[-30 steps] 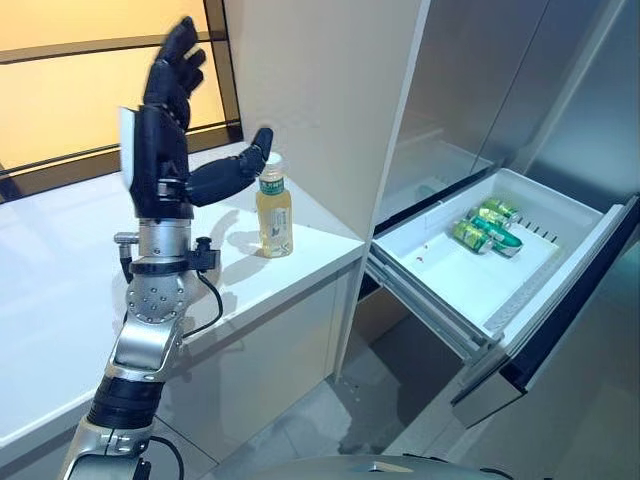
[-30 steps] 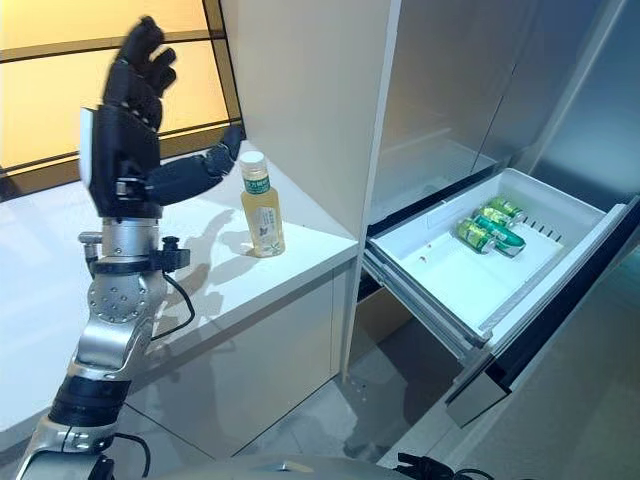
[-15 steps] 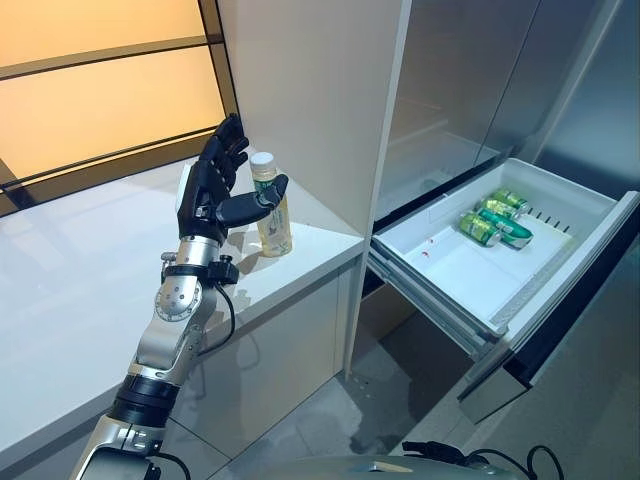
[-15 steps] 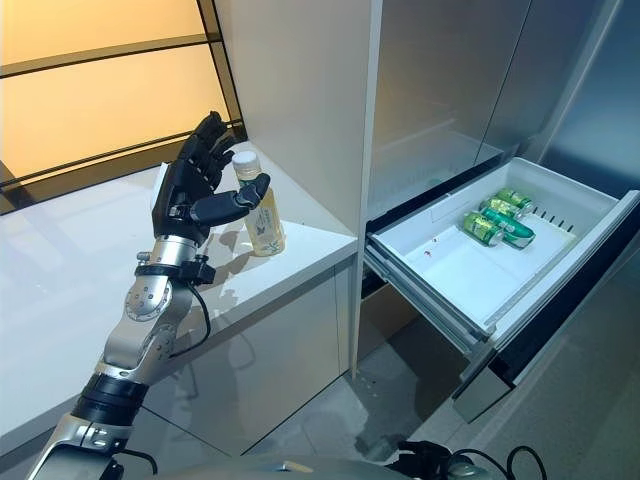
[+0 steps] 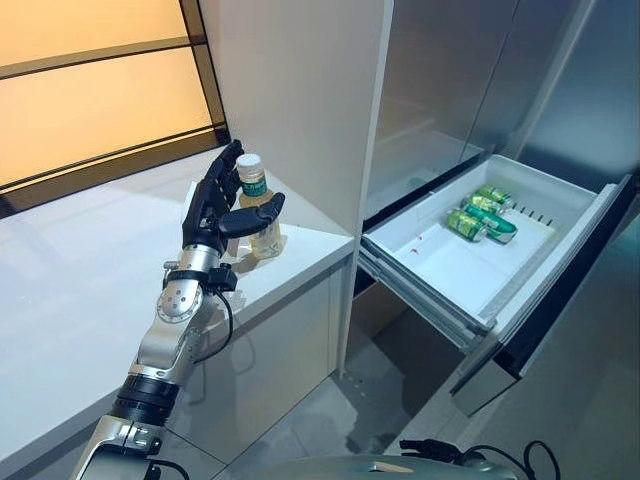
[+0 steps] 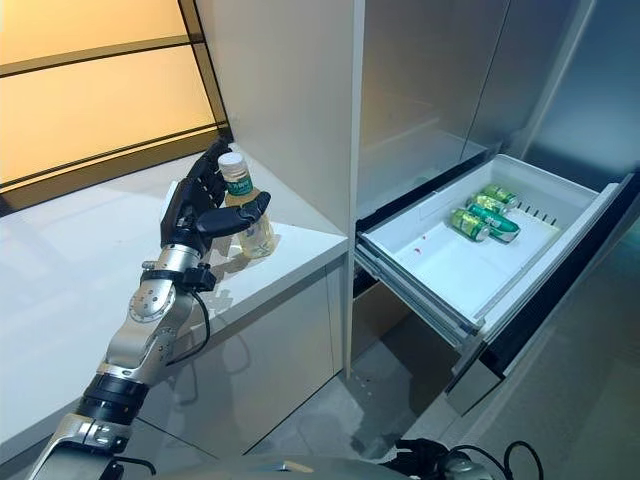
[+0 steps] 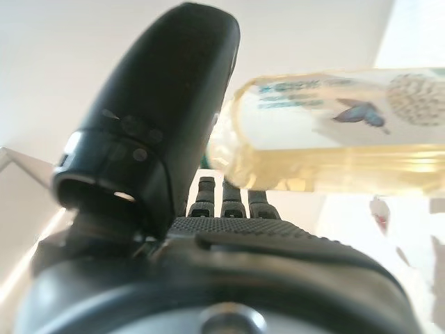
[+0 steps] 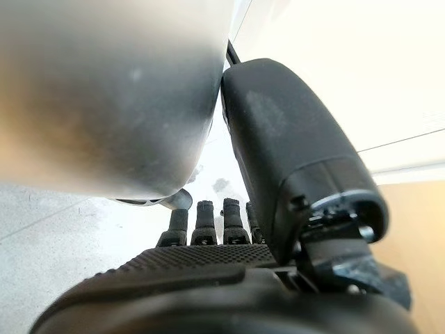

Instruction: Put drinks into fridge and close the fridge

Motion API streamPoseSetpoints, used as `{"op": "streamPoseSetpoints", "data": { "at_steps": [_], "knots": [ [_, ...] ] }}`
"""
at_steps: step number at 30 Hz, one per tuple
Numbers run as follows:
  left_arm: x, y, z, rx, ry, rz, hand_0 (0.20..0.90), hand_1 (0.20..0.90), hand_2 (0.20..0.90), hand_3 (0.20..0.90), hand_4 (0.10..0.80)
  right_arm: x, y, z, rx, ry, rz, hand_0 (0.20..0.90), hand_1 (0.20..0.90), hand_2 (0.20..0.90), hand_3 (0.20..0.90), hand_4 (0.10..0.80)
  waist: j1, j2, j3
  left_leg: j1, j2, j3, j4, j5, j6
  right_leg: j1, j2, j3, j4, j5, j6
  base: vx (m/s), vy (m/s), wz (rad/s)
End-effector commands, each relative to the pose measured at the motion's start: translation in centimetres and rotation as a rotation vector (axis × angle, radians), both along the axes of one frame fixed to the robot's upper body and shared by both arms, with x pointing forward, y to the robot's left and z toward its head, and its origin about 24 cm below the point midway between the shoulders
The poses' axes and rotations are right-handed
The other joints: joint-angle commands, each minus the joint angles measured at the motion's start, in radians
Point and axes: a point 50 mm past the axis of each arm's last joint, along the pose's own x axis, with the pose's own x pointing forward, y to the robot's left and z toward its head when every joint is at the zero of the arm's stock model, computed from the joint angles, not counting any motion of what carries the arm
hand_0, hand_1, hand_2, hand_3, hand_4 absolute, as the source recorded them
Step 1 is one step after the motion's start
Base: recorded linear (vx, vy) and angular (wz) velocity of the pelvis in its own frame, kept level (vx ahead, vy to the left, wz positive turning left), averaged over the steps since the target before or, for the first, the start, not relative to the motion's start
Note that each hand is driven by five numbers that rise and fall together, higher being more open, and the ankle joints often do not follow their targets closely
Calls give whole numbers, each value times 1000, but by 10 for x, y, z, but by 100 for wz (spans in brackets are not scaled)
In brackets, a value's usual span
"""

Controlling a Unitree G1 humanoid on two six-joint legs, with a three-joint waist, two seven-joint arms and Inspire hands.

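A clear bottle of pale yellow drink [image 5: 268,236] with a white cap stands upright on the white counter [image 5: 80,270], close to its right edge. My left hand [image 5: 204,214] is at the bottle, fingers straight behind it and thumb across its front. In the left wrist view the bottle [image 7: 334,149] lies between the thumb [image 7: 160,118] and the straight fingers, not clasped. The fridge drawer [image 5: 500,300] at the right is pulled out, and green cans [image 5: 480,212] lie at its far end. My right hand [image 8: 278,292] shows partly at the bottom edge of the eye views and in its own wrist view, fingers relaxed, holding nothing.
A tall white cabinet panel [image 5: 300,90] rises right behind the bottle. Steel fridge doors [image 5: 460,70] stand shut above the drawer. The drawer's dark front [image 5: 560,300] juts out over the grey floor [image 5: 330,420]. An orange-lit window [image 5: 90,90] backs the counter.
My left hand has come down from above the counter and reached forward around the bottle, which now sits between thumb and fingers. The bottle has not moved. The view has shifted slightly.
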Motion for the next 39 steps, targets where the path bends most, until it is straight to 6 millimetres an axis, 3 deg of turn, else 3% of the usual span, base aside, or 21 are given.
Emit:
{"op": "streamPoseSetpoints", "data": {
  "at_steps": [1, 13, 26, 27, 28, 29, 30, 39],
  "knots": [
    [15, 6, 54, 6, -238, 29, 900, 900, 900, 900, 800, -8, 6, -2, 0, 51, 99, 900, 900, 900, 900, 800, -13, -19, -16, -23, -36, 93, 6, -43, 43, 44, 7, 60, 64, -90, 23, 23, 7, -11],
    [24, 16, 45, 56, -190, 102, 900, 900, 900, 900, 800, -8, 4, -2, -3, 64, 110, 900, 900, 900, 900, 800, -38, -16, -17, -12, -39, 108, 6, -48, 49, 42, 10, 83, 73, -93, 25, 13, 6, -6],
    [21, 23, 49, -15, -248, 168, 900, 900, 900, 900, 800, -10, 7, -2, 5, 63, 109, 900, 900, 900, 900, 800, -41, -17, -20, -9, -44, 107, 6, -51, 53, 43, 10, 86, 75, -96, 25, 9, 3, -3],
    [20, 23, 52, -55, -269, 173, 794, 794, 794, 776, 676, -10, 7, -2, 8, 60, 105, 900, 900, 900, 900, 800, -41, -18, -20, -9, -44, 107, 6, -52, 53, 43, 10, 86, 76, -97, 25, 0, 0, 0],
    [19, 23, 52, -74, -275, 172, 568, 568, 568, 513, 413, -10, 7, -2, 9, 59, 105, 900, 900, 900, 900, 800, -41, -18, -20, -9, -45, 106, 6, -52, 53, 42, 10, 87, 76, -97, 24, 0, 0, 0],
    [19, 23, 52, -83, -278, 171, 540, 540, 540, 480, 380, -10, 8, -2, 9, 58, 105, 900, 900, 900, 900, 800, -41, -18, -20, -9, -45, 106, 6, -51, 53, 42, 10, 87, 77, -97, 24, 0, 0, 0],
    [18, 22, 53, -110, -289, 168, 300, 300, 300, 200, 100, -10, 9, -2, 14, 54, 103, 900, 900, 900, 900, 800, -41, -18, -20, -8, -45, 105, 6, -51, 53, 42, 11, 87, 77, -97, 23, 0, 0, 0],
    [8, 16, 65, -225, -405, 161, 300, 300, 300, 200, 100, 9, 18, 2, 48, -71, 88, 900, 900, 900, 900, 800, -37, -19, -23, -11, -49, 95, 6, -52, 54, 41, 11, 86, 76, -97, 21, 0, 0, 0]
  ]
}}
